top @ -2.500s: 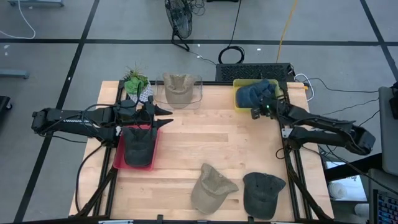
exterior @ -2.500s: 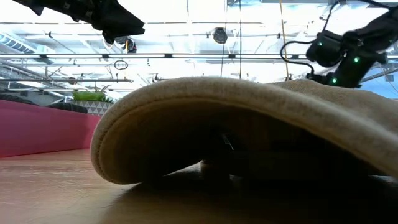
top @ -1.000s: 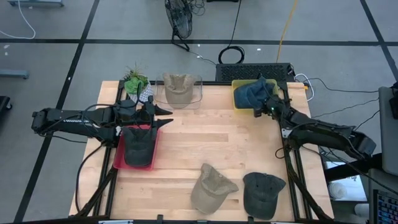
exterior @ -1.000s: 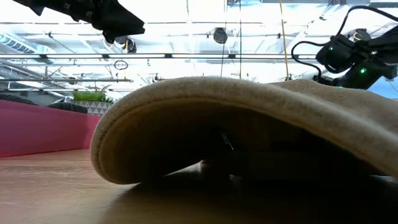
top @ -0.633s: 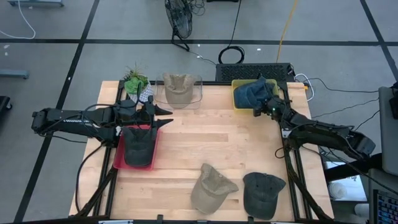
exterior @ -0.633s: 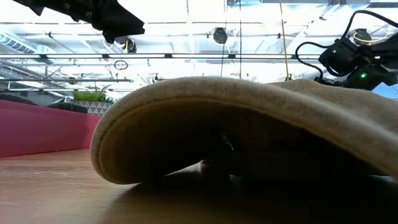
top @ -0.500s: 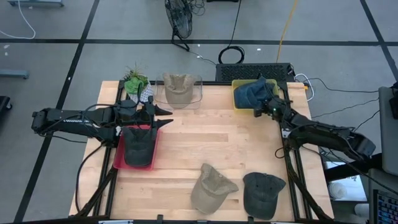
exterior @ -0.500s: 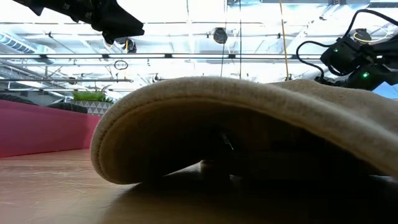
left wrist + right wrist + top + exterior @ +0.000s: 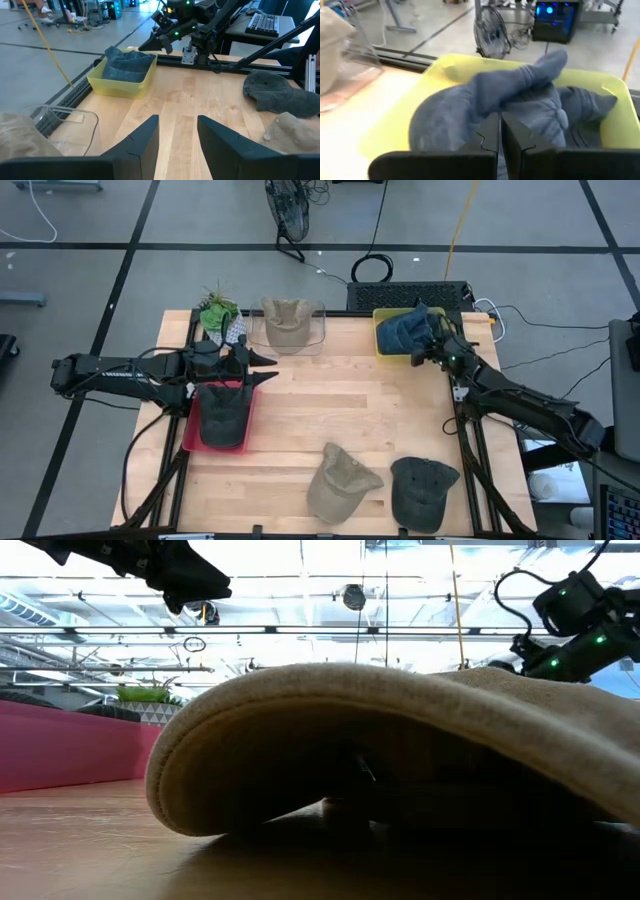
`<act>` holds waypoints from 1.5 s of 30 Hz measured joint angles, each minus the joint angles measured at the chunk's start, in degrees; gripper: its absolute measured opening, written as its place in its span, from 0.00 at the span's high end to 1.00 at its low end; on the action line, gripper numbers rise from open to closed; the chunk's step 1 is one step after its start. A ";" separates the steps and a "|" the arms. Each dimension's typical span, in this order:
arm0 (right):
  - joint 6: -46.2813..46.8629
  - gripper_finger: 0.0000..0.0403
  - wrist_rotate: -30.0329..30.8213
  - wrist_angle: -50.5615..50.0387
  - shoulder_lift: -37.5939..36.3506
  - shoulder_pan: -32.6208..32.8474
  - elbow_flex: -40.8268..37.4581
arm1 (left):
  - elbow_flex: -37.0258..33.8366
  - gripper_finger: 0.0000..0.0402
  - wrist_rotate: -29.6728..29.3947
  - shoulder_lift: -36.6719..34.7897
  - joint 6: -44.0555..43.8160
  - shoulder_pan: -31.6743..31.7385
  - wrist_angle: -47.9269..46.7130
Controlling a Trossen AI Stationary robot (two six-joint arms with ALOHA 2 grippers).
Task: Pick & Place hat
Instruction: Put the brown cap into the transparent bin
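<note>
A blue hat lies crumpled in the yellow bin at the table's far right, part of it sticking up. My right gripper is shut and hovers just over the bin's near right rim; no touch on the hat shows. My left gripper stands open and holds nothing, above the far end of the red tray, in which a dark hat lies. Loose on the table near its front edge lie a tan hat and a dark grey hat.
A clear tray with a tan hat stands at the far edge, and a potted plant stands left of it. The tan hat near the front edge fills the low view. Bare wood lies in the middle.
My right gripper, still shut, has risen and drawn back a little from the yellow bin toward the table's right edge, its nose tipping up. The blue hat stays in the bin.
</note>
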 joint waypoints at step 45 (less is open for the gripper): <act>-9.79 1.00 -10.27 28.41 35.20 49.51 16.36 | 0.00 0.63 10.25 6.57 6.61 -6.61 17.57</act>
